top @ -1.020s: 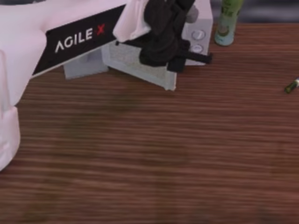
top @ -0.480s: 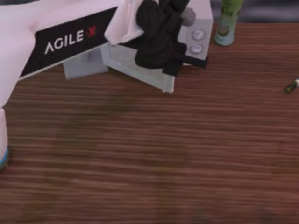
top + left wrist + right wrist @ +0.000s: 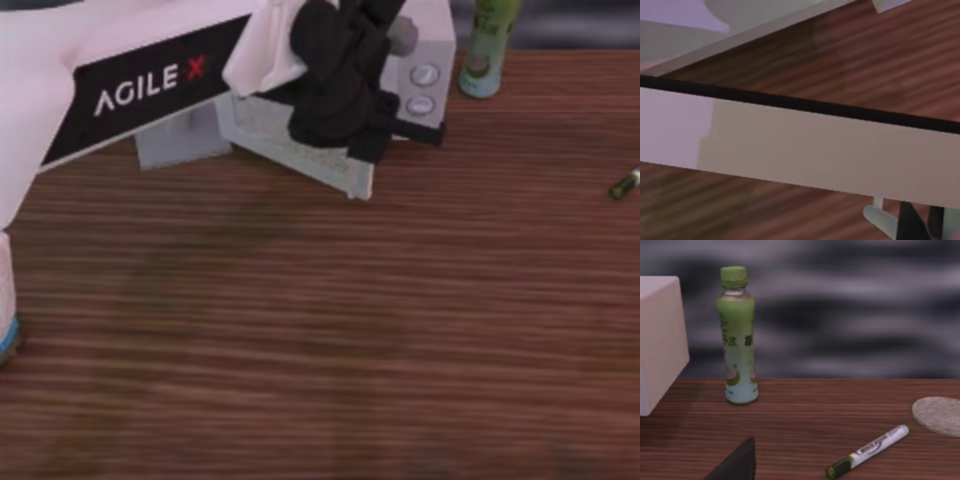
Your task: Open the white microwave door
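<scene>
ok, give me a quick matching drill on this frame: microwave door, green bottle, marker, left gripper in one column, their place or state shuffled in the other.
Things:
1. the door
2. green bottle
3. marker
4. left gripper

Place or state:
A. lying flat near the table's right edge
B. swung partly open, its free edge angled out toward the table's front
C. over the white microwave, in front of its knob panel
D. standing upright just to the right of the microwave

Pairs: 1-B, 2-D, 3-A, 4-C
</scene>
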